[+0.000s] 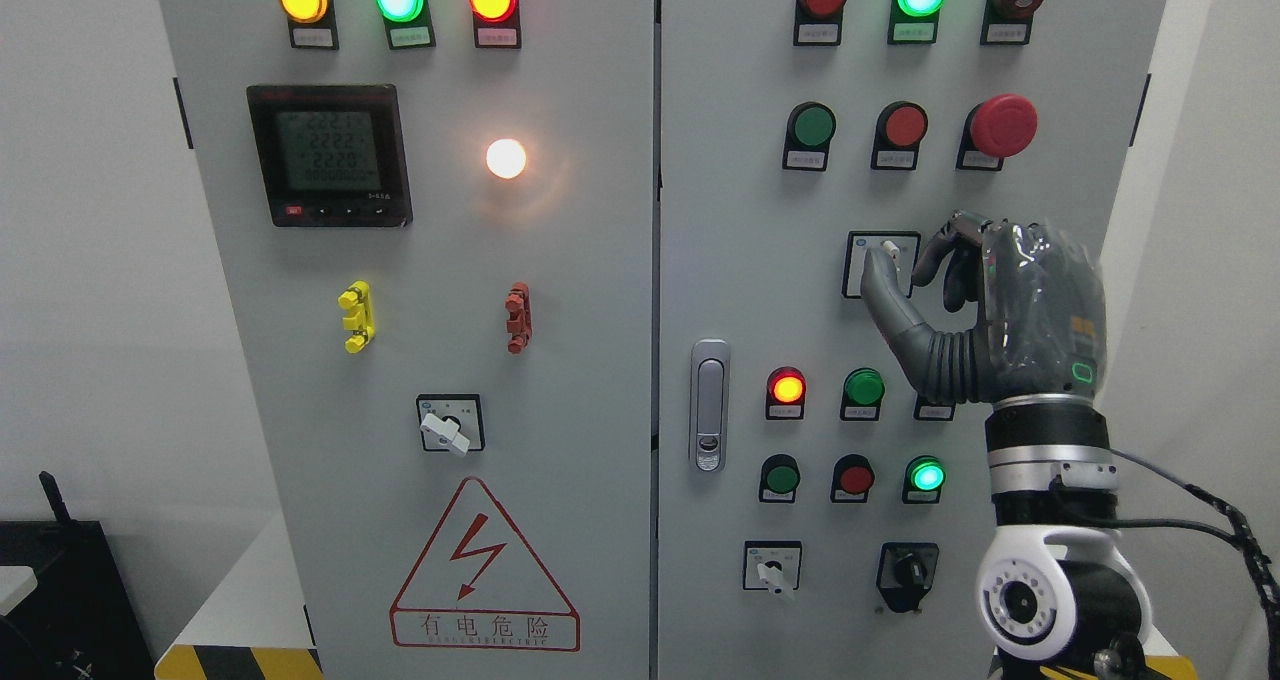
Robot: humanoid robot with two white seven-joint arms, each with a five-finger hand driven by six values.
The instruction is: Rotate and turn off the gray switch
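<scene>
A gray rotary switch [886, 256] sits on a white square plate on the right cabinet door [740, 290], below the red mushroom button. My right hand [915, 260] comes up from the lower right. Its thumb [885, 295] is at the switch's small white-gray knob; the curled fingers stand clear of it. The thumb hides the plate's lower middle part, so the knob's angle is hard to read. The left arm does not show.
Two similar white-handled rotary switches sit lower: one on the left door [448, 428], one at the right door's bottom [771, 568], next to a black selector [908, 570]. Lit and unlit pushbuttons surround the hand. A door latch [709, 405] is left of it.
</scene>
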